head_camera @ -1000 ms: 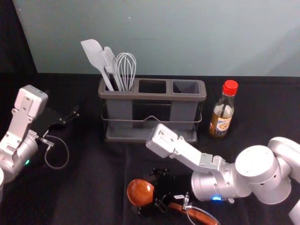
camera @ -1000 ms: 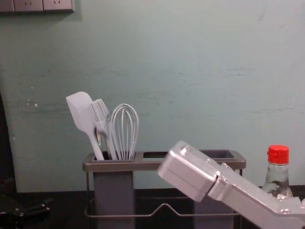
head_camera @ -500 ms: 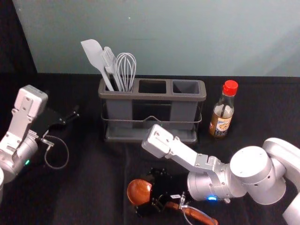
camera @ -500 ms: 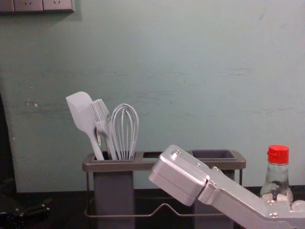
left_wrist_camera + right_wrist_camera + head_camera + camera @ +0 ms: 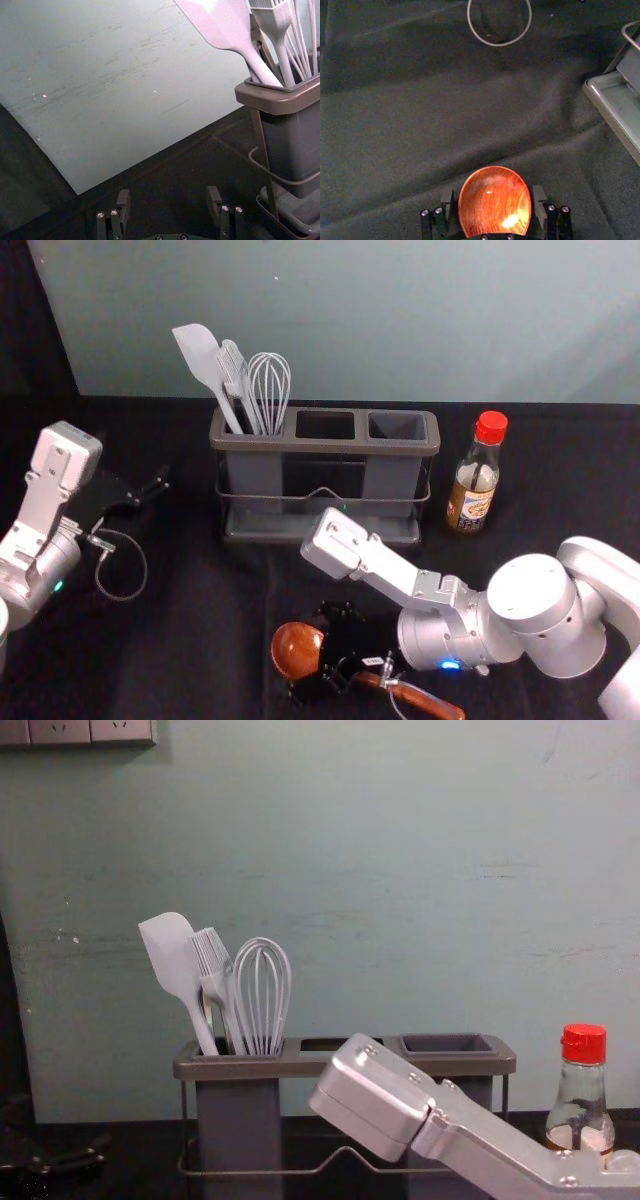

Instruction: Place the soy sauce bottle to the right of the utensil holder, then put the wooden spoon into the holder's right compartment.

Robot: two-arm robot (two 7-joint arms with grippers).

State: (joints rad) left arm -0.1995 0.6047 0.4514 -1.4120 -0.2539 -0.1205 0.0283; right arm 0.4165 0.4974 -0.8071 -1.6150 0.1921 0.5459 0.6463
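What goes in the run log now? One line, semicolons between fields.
soy sauce bottle: upright, right of utensil holder; wooden spoon: lying on table; right gripper: open around spoon; left gripper: open, left of holder

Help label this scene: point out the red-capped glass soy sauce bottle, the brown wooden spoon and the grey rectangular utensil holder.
Soy sauce bottle (image 5: 475, 505), head view, on its label.
Wooden spoon (image 5: 298, 650), head view, on its bowl.
Utensil holder (image 5: 225, 1068), chest view, on its front rim.
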